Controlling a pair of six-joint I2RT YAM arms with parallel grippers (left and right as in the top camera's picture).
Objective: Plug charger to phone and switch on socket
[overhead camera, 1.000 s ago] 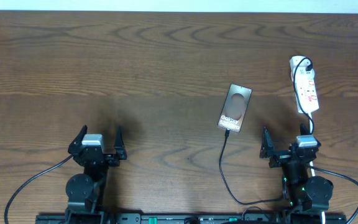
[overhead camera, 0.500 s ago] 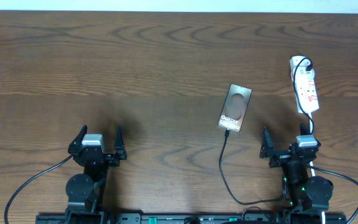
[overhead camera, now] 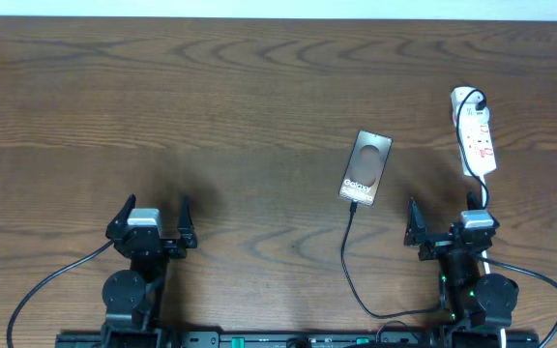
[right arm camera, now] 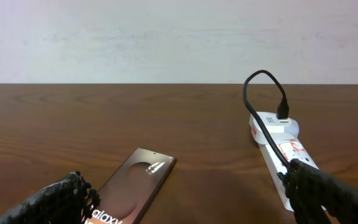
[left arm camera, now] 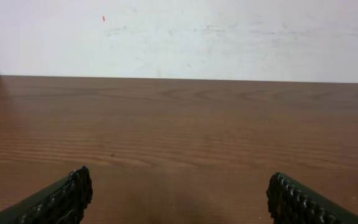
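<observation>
The bronze-grey phone lies flat on the table, right of centre, and shows as phone in the right wrist view. The thin black charger cable runs from the table's front edge up to the phone's near short end; whether its tip is seated there I cannot tell. The white socket strip lies at the far right with a black plug in its far end, and appears as socket close up. My right gripper stands open just in front of phone and socket, right gripper holding nothing. My left gripper is open over bare wood, left gripper empty.
The wooden table stretches far to the left and back, ending at a white wall. Black arm cables trail off both grippers at the front edge. The black lead loops up from the plug and runs along the strip.
</observation>
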